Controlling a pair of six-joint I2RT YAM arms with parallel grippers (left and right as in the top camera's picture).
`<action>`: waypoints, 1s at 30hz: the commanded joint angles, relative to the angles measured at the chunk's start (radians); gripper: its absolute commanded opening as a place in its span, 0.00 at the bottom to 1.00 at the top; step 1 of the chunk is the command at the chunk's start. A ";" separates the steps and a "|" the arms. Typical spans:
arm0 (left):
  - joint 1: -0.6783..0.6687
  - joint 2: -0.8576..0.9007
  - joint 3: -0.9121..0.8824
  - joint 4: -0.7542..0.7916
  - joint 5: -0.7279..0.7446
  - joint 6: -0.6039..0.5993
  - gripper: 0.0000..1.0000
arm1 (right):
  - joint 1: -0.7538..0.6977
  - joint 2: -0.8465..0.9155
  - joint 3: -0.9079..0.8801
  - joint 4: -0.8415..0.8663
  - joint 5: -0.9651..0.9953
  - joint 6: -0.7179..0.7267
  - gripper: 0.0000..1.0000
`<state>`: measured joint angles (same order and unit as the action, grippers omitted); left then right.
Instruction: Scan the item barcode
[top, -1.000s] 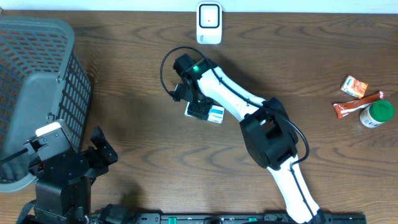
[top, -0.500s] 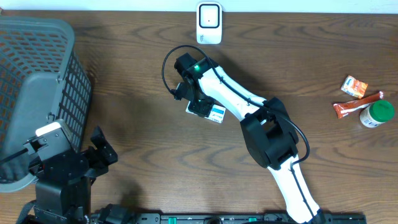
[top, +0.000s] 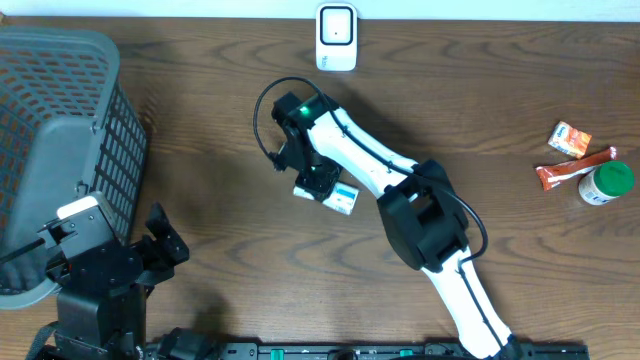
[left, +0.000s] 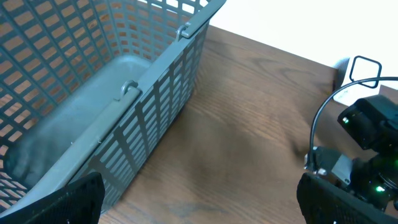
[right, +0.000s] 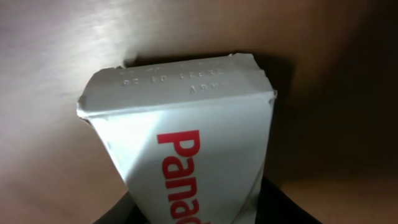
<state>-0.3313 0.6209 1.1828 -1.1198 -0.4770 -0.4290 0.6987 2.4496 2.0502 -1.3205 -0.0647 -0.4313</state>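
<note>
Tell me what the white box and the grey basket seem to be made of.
White box: likely thin matte cardboard; creased flap edges, embossed code, printed red lettering. Grey basket: probably moulded plastic, slightly glossy; uniform lattice walls with a thick rim.

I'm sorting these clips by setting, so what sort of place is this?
Most likely a mock shop checkout on a wooden table: a grey shopping basket, a white barcode scanner at the far edge, and small packaged goods such as the white box and a green-lidded jar.
</note>
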 joint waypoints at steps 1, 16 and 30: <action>-0.001 -0.001 0.013 -0.002 -0.006 0.006 0.98 | 0.015 0.122 0.009 -0.061 -0.246 0.011 0.37; -0.001 -0.001 0.013 -0.002 -0.006 0.006 0.98 | 0.009 0.121 0.097 -0.245 -0.609 -0.064 0.39; -0.001 -0.001 0.013 -0.002 -0.006 0.006 0.98 | -0.087 0.120 0.112 -0.310 -0.776 -0.064 0.40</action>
<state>-0.3313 0.6209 1.1828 -1.1198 -0.4770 -0.4290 0.6445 2.5599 2.1422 -1.6192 -0.7895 -0.4801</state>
